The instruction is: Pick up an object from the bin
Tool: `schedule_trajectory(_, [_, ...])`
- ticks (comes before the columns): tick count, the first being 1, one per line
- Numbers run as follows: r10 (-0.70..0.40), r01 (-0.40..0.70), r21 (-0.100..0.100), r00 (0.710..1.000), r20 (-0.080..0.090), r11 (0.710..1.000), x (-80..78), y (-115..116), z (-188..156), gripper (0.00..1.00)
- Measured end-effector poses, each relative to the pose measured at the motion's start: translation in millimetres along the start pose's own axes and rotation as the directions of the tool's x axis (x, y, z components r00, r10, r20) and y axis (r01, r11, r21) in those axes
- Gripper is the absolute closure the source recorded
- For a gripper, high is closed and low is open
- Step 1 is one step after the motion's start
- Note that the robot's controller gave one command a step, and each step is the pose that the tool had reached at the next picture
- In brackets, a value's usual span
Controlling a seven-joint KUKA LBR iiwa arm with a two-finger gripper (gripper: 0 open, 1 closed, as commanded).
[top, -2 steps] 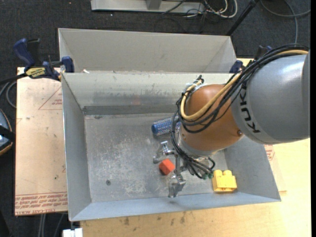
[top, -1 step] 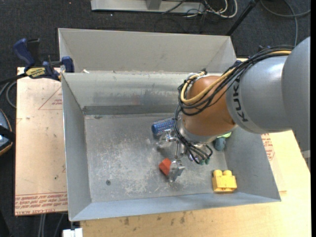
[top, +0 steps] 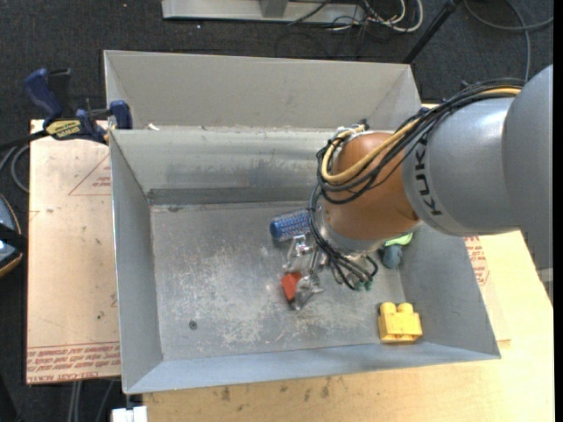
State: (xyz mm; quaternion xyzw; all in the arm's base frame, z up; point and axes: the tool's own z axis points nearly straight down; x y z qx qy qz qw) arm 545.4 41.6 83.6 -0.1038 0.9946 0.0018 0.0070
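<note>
The pincer [top: 303, 278], spread or pressed I cannot tell, hangs just beside a small red block [top: 289, 285], probably light and stiff, best gripped across its flat sides.

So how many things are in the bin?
4: blue piece near the middle, red one at the gripper, yellow block front right, something green under the arm. More may be hidden.

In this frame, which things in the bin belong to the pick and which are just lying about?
In play: gripper, low over the floor of the bin; small red thing right beside it.

Lying about: blue ridged piece, farther back; yellow block, lower right of the view; greenish bit, partly under the arm.
</note>
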Motion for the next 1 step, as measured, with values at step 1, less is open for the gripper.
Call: schedule_trajectory(1, [-0.011, 0.011, 0.002, 1.0, -0.003, 1.0, -4.6, 12.6, -144.3, 1.0])
